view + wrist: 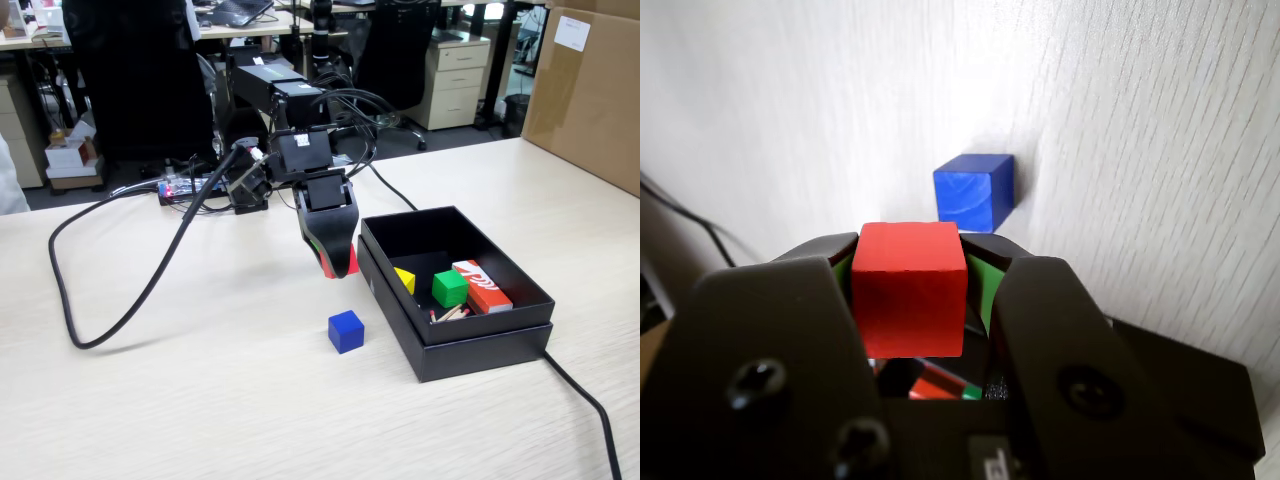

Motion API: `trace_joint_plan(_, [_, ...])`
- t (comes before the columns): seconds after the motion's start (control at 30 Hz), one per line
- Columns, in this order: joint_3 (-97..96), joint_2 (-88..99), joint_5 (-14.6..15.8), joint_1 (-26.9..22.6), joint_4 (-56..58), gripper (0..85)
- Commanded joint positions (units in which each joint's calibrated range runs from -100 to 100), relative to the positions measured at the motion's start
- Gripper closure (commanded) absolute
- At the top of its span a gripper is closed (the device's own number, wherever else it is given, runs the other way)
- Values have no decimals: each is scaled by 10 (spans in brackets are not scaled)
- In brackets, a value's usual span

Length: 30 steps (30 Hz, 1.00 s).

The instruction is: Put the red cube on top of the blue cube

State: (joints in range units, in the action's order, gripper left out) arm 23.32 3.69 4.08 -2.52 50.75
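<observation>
Table (200, 400): pale wood-grain laminate, fills the lower frame of the fixed view. A black cable (110, 290) loops across its left side. Blue cube (346, 331) sits on the bare table just below frame centre, beside the black box (470, 345) at right. In the box: yellow block (404, 280), green cube (449, 288), red-and-white box (482, 285). Gripper (338, 262) hangs above the table at frame centre, pinching the red cube (911, 288); wrist view shows it clamped between both jaws, blue cube beyond it, apart. Upper frame: office desks, drawer cabinet (455, 80), cardboard box (590, 90) at upper right.
</observation>
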Motion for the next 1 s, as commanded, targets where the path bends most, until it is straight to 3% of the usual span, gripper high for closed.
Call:
trace_joint_plan(0.0, [61,-10,-1,-2,-22,846])
trace_joint_plan(0.97, [95,-156,5,-4,-45,835])
